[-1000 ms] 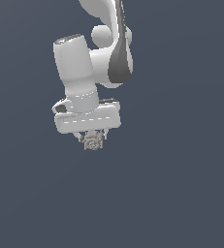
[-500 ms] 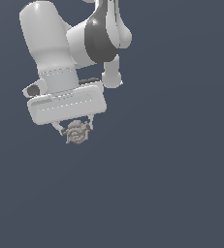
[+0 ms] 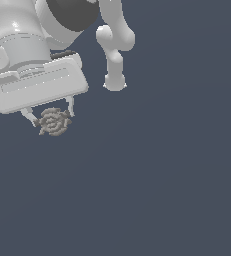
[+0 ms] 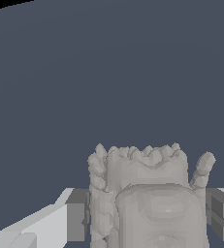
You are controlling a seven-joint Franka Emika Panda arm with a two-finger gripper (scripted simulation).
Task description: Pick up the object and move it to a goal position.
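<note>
Upper left of the exterior frame: white two-fingered gripper [image 3: 53, 116] clamped on the small grey-beige lumpy object with a knobbly, coiled surface [image 3: 54, 122], one thin finger [image 3: 70, 106] touching each side. Held clear above the plain dark grey-blue floor [image 3: 162, 190], below the broad white hand body. Coiled spiral face turned toward the exterior camera, slightly wider than tall. In the wrist view, object [image 4: 145, 193] between grey finger pads [image 4: 76, 222], bumpy edge pointing away from the wrist.

Knobbly grey-beige object [image 4: 147, 203] seen close up, clamped between two grey fingertips [image 4: 77, 220] of the gripper [image 4: 147, 218], plain dark grey-blue surface [image 4: 108, 72] spread beyond it
</note>
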